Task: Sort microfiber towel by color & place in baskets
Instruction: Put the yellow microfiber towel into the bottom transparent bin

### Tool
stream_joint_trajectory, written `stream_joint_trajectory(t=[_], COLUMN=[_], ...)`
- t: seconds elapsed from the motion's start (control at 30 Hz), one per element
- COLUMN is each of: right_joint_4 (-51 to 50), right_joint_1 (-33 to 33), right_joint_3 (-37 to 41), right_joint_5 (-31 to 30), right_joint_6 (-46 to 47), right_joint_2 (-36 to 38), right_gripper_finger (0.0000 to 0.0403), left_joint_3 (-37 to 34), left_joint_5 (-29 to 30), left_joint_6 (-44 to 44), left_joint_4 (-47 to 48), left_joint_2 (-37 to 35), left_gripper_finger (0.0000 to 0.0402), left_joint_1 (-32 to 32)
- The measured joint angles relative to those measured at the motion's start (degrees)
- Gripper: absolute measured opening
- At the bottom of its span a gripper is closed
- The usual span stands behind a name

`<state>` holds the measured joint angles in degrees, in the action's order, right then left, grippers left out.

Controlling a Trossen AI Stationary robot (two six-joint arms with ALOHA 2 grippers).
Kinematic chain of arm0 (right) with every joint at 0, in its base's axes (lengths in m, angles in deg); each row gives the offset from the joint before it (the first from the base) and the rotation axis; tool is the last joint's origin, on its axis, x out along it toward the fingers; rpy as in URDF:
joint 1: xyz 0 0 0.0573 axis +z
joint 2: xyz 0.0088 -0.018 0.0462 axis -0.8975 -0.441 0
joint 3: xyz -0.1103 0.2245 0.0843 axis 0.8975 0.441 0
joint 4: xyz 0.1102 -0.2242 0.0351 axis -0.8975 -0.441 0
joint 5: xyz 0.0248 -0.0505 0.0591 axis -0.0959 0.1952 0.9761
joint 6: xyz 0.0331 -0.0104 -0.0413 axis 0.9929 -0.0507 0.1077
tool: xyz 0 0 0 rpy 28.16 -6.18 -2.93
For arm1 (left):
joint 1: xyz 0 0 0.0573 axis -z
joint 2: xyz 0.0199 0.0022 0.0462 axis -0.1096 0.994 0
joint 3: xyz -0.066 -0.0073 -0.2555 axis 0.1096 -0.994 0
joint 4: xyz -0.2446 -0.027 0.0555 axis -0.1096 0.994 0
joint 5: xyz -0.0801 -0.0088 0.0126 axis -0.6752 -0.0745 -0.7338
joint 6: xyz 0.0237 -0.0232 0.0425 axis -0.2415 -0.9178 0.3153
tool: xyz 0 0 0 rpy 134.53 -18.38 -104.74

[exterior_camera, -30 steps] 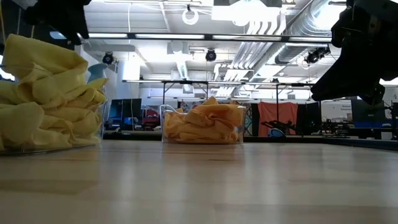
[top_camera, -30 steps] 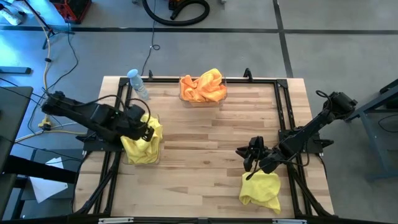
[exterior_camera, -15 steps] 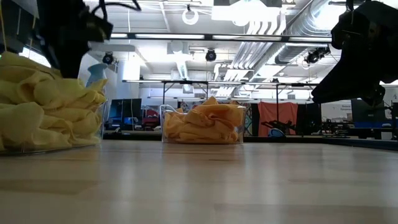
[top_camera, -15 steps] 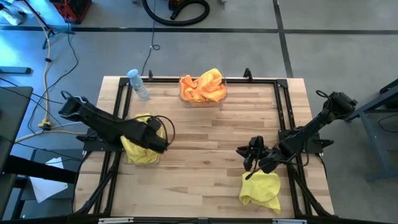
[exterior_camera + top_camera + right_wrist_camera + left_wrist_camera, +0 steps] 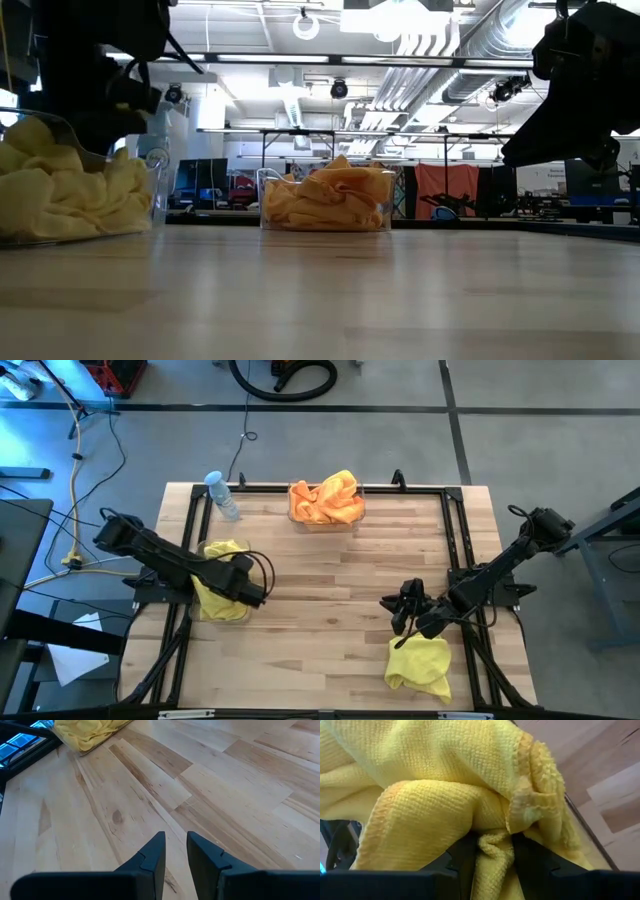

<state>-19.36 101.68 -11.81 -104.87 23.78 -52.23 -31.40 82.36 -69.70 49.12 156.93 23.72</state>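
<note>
The left basket [image 5: 225,600] holds yellow microfiber towels [image 5: 70,195], and my left gripper [image 5: 247,588] is pushed down into that heap, pinching a fold of it. At the far edge, the other basket [image 5: 326,520] is heaped with orange towels [image 5: 325,498]. One loose yellow towel [image 5: 420,665] lies crumpled on the table at the near right. Just beyond it, my right gripper [image 5: 403,608] hovers over bare wood with its fingers part open, touching nothing. My left gripper has a bunched fold of a yellow towel [image 5: 492,851] pinched between its two fingers [image 5: 465,855]. It comes from above, slanting from the table's left. The towel lies on the heap inside the left basket, and more yellow cloth [image 5: 445,780] bulges over the fingers and hides their free ends.
A clear water bottle [image 5: 222,495] stands at the far left corner, beyond the left basket. Black frame rails [image 5: 455,550] run along the table's sides and far edge. Bare wood lies between the baskets and the right gripper.
My left gripper has gone down into the yellow heap. The heap, which stood high above the basket's rim, has been pressed down level with it. The right arm has kept still.
</note>
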Motion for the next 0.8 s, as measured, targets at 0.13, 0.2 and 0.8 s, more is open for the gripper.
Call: stream_joint_trajectory(t=[0.13,0.2,0.8], right_joint_4=[0.0,0.0,0.0], right_joint_1=[0.0,0.0,0.0], right_joint_3=[0.0,0.0,0.0], right_joint_5=[0.0,0.0,0.0], right_joint_6=[0.0,0.0,0.1], right_joint_2=[0.0,0.0,0.0], right_gripper_finger=[0.0073,0.0073,0.0073], left_joint_3=[0.9,2.1,9.5], left_joint_5=[-0.7,-1.1,3.3], left_joint_6=[0.0,-0.1,-3.7], left_joint_4=[1.8,3.8,9.7], left_joint_2=[-2.0,-3.6,-18.4], left_gripper_finger=[0.0113,0.0113,0.0113], left_joint_1=[0.0,0.0,5.8])
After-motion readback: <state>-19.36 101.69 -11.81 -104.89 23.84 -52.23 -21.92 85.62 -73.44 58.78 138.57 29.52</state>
